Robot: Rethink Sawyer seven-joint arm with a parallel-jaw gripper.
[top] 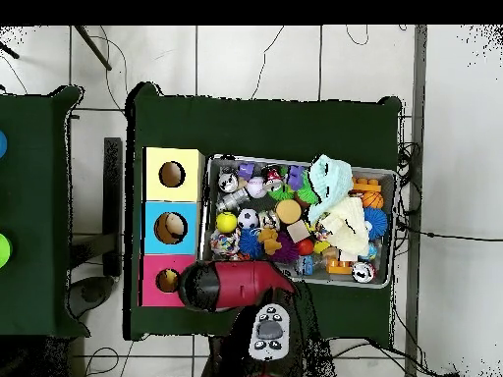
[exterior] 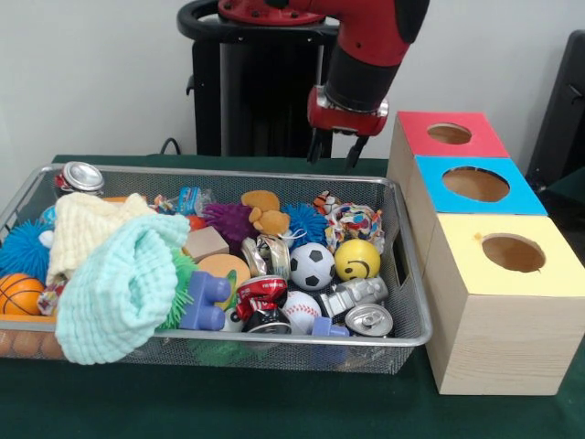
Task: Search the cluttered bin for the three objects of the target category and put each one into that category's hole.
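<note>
1. Gripper [exterior: 335, 149]: two dark fingers hang spread apart, nothing between them. It hovers above the bin's far rim, near the red box. Overhead, the arm [top: 231, 286] covers it.
2. Arm: red shell, black cylindrical wrist, glossy.
3. Boxes: three, pale wood, in a row just beside the bin. Tops are red [exterior: 448, 133], blue [exterior: 475, 185] and yellow [exterior: 509, 255], each with one round hole.
4. Bin [exterior: 413, 311]: one, silver wire mesh, rectangular, on dark green cloth [exterior: 274, 407]. Packed full.
5. Balls seen in the front view, four: soccer ball [exterior: 313, 266], black-and-white panels; yellow smiley ball [exterior: 357, 260], smooth; baseball [exterior: 302, 312], white with red stitching; basketball [exterior: 18, 294], orange, ribbed lines. An orange toy block lies below it, behind the mesh, partly hidden.
6. Spiky rubber balls, four: blue [exterior: 24, 250] at the left end, purple [exterior: 230, 221], blue [exterior: 306, 222], green [exterior: 181, 288] mostly under the towel.
7. Cans, crushed or dented metal: silver can [exterior: 80, 177] on the far left rim; red can [exterior: 261, 294]; silver can [exterior: 369, 320] at the near rim; another [exterior: 356, 293] beside it. Four clear; a fifth possible by the soccer ball, hard to tell.
8. Cloths, two: mint towel [exterior: 119, 288], waffle weave, draped over the near rim; cream cloth [exterior: 87, 229], bunched.
9. Other: rope knot [exterior: 355, 220], multicoloured; tan plush [exterior: 263, 212]; blue plastic block [exterior: 206, 301]; wood block [exterior: 206, 243]; orange disc [exterior: 224, 267].
10. Target category is not evident; every object lies in the bin, none in a hole.
</note>
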